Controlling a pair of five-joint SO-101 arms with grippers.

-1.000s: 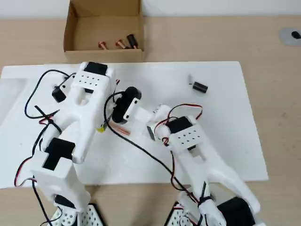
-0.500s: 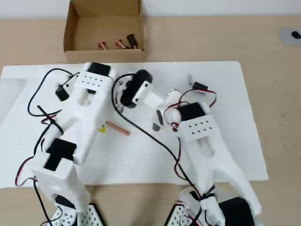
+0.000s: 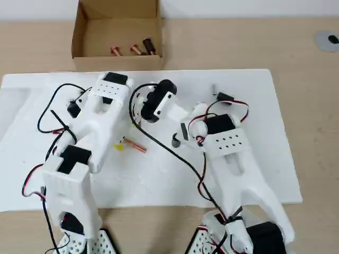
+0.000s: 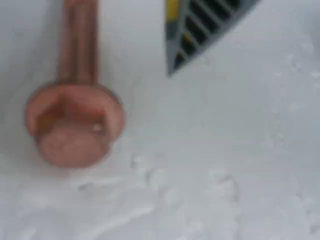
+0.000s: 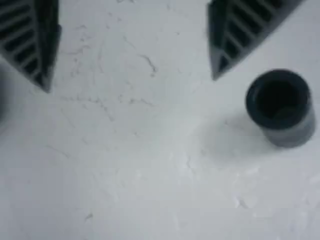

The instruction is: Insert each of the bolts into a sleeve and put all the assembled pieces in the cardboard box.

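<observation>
- While neither gripper has hold of anything, the copper bolt (image 3: 135,146) lies flat on the white foam sheet (image 3: 254,159). It sits a little left of the high view's centre, at the edge of the left arm (image 3: 100,121).
- The left gripper (image 4: 197,30) sits just beside the bolt's head without touching it. One ribbed, yellow-edged fingertip shows with bare foam on either side, so the jaws stand apart and empty.
- The right gripper (image 5: 132,50) is spread wide and empty over bare foam near the high view's centre. A black sleeve (image 5: 279,106) stands on end just beside one fingertip, outside the gap.
- Another sleeve (image 3: 225,97) lies toward the sheet's upper right.
- The cardboard box (image 3: 79,32), upper left of the high view, holds assembled pieces (image 3: 132,50) in its lower right corner.
</observation>
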